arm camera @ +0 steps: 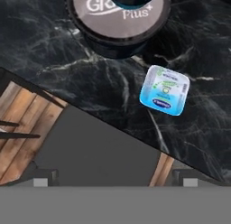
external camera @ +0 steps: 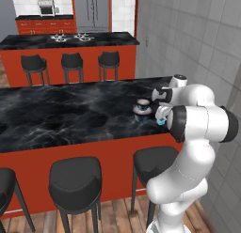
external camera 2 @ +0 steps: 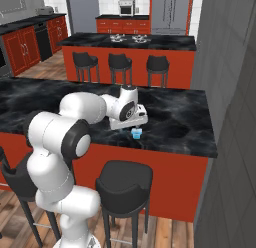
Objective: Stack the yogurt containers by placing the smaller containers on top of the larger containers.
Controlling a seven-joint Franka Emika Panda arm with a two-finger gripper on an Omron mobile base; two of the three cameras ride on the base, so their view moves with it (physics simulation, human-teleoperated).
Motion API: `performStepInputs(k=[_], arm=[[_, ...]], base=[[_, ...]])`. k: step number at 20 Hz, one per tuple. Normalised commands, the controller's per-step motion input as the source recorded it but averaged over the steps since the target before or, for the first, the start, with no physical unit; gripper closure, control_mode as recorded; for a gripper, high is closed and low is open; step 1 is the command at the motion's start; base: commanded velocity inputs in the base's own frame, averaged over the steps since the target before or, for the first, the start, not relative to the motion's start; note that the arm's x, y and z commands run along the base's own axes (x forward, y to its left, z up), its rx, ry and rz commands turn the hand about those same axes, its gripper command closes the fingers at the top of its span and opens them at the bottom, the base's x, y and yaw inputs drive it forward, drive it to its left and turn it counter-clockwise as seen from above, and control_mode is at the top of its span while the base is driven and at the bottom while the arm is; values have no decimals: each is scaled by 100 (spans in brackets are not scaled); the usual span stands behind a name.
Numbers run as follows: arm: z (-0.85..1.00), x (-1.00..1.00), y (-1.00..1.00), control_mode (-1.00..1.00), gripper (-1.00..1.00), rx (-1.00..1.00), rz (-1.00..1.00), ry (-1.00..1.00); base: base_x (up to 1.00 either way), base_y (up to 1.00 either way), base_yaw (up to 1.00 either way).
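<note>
Gripper (external camera 2: 134, 127) hovers, jaws spread wide, above the light-blue cup (arm camera: 164, 90) near the counter's (external camera: 70, 119) edge (the big tub (arm camera: 118, 20) sits beside); centre over the cup before descending.

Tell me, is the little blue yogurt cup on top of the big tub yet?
No. The blue cup sits on the counter beside the big tub.

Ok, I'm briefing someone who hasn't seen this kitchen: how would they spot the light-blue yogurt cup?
Find the black marble counter fronted by stools, then its near edge by the wall. The light-blue cup sits beside the wide dark tub; it is far smaller, squarish, with a pale printed lid.
</note>
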Motion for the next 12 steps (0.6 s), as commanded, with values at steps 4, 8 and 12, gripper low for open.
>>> performStepInputs(k=[4,8,12], arm=[[0,5,0,-100,-100,2,-6,0],[-1,5,0,-100,-100,3,-4,1],[-5,4,-1,-100,-100,3,-4,1]], base=[[0,0,0],[0,0,0],[0,0,0]])
